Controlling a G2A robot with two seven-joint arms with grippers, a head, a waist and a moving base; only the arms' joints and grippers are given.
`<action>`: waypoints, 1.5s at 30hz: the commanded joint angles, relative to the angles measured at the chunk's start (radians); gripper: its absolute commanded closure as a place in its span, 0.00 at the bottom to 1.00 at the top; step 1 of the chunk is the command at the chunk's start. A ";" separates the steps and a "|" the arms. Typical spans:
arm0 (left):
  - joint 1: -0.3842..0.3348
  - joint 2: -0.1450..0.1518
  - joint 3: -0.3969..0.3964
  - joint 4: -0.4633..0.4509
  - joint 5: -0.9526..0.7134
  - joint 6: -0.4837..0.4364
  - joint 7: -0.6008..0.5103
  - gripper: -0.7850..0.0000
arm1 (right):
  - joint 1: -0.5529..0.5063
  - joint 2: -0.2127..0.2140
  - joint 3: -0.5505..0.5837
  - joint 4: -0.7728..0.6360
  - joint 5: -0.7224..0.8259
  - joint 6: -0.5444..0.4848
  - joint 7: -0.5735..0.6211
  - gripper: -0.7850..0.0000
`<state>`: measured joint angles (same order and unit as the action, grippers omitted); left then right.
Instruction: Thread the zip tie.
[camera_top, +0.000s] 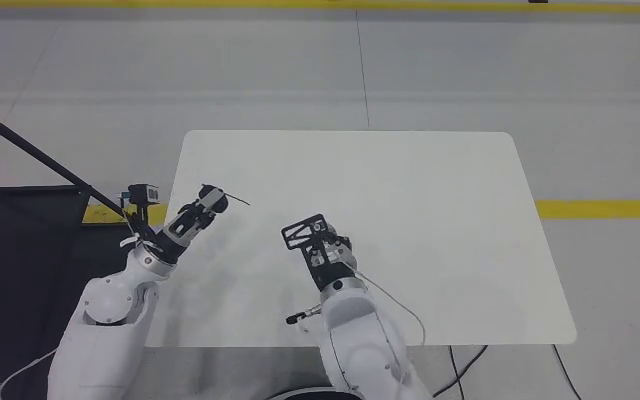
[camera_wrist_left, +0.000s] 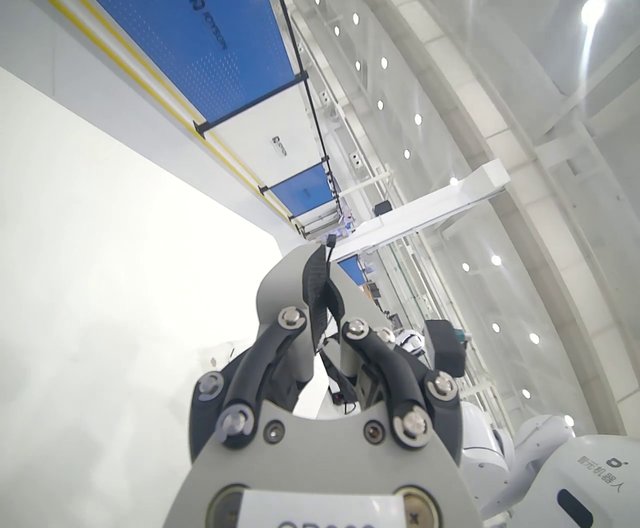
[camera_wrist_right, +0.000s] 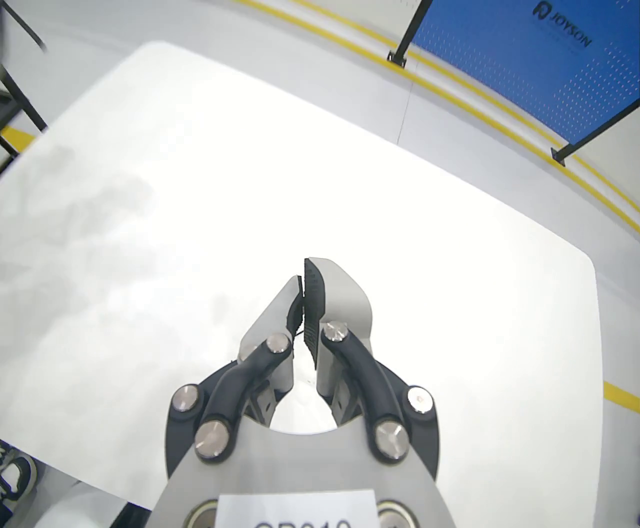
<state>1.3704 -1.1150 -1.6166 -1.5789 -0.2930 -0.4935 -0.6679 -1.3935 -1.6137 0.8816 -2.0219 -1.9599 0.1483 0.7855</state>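
Observation:
A thin black zip tie (camera_top: 237, 199) sticks out of my left gripper (camera_top: 211, 197), which hovers over the left part of the white table (camera_top: 420, 190). In the left wrist view the left gripper (camera_wrist_left: 320, 257) is shut on the zip tie (camera_wrist_left: 330, 246), whose small square head pokes past the fingertips while the strap runs back between the pads. My right gripper (camera_top: 308, 232) is near the table's front middle, apart from the zip tie. In its own wrist view the right gripper (camera_wrist_right: 305, 274) is shut, pads pressed together, above bare table.
A small black box (camera_top: 141, 192) mounted on my left arm is just off the table's left edge. A thin cable (camera_top: 395, 293) loops over the table by my right arm. The table's middle and right are bare.

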 joint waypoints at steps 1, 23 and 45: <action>-0.035 0.003 0.010 0.031 -0.002 0.019 -0.057 1.00 | -0.077 0.016 0.044 -0.061 0.041 -0.054 -0.136 1.00; -0.205 0.014 0.132 0.135 0.093 0.053 -0.294 1.00 | -0.295 0.073 0.193 -0.179 0.144 -0.274 -0.512 1.00; -0.326 0.018 0.351 0.090 0.163 -0.084 -0.575 1.00 | -0.403 0.127 0.310 -0.230 0.195 -0.492 -0.952 1.00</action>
<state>1.0545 -1.0970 -1.2773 -1.4925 -0.1239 -0.5690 -1.2294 -1.7899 -1.4903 1.1845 -2.2519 -1.7658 -0.3299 -0.1377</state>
